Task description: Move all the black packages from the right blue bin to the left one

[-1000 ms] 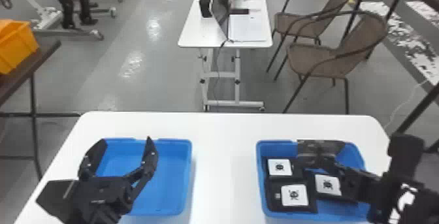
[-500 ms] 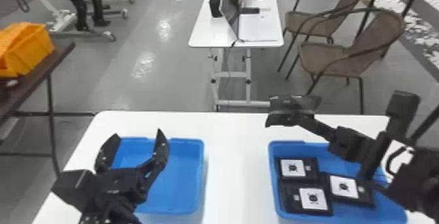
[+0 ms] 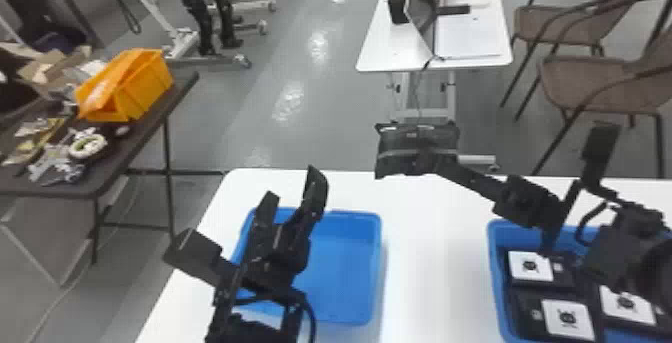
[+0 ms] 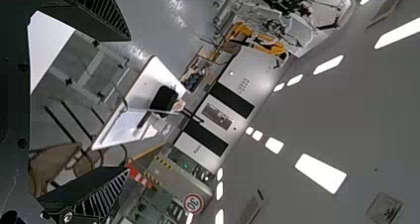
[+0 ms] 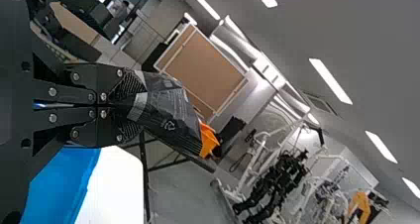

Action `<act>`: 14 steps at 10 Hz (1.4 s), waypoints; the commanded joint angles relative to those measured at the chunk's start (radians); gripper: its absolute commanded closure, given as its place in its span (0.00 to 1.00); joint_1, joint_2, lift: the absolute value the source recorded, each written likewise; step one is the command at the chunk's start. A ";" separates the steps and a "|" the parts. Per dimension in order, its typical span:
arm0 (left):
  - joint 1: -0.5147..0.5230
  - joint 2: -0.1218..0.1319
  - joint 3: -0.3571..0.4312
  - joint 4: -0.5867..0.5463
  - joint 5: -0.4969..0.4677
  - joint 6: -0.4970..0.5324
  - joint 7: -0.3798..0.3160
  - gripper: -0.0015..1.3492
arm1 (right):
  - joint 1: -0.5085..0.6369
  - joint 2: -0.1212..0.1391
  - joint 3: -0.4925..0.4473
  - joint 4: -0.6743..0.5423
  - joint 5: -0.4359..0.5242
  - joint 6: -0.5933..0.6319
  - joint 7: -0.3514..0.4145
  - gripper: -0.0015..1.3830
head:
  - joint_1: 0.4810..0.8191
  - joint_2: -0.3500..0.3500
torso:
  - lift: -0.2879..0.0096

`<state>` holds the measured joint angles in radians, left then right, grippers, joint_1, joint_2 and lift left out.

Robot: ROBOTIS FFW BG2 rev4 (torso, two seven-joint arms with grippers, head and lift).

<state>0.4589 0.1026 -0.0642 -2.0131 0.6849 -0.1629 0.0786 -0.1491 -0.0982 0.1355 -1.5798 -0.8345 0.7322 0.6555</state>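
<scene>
Pinching one black package (image 3: 415,139) in the right hand (image 3: 433,161), raised against the view of the desk's (image 3: 435,257) far edge, between the bins. Holding the left hand (image 3: 295,199) spread over the left blue bin's (image 3: 350,267) left side. Seeing three black packages (image 3: 530,266) in the right blue bin (image 3: 494,262), across a bare strip. Facing a laptop (image 3: 421,12) and wicker chairs (image 3: 580,84) beyond the far edge.

Right blue bin (image 3: 496,267) partly cut off by head view's edge
</scene>
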 commanded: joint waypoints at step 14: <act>-0.085 0.003 0.007 -0.039 0.214 0.237 -0.050 0.91 | -0.086 -0.008 0.138 0.185 -0.126 -0.043 0.090 0.92 | 0.63 0.88 | 0.83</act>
<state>0.3699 0.1124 -0.0577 -2.0511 0.9081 0.0875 0.0295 -0.2358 -0.1058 0.2730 -1.3937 -0.9650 0.6887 0.7459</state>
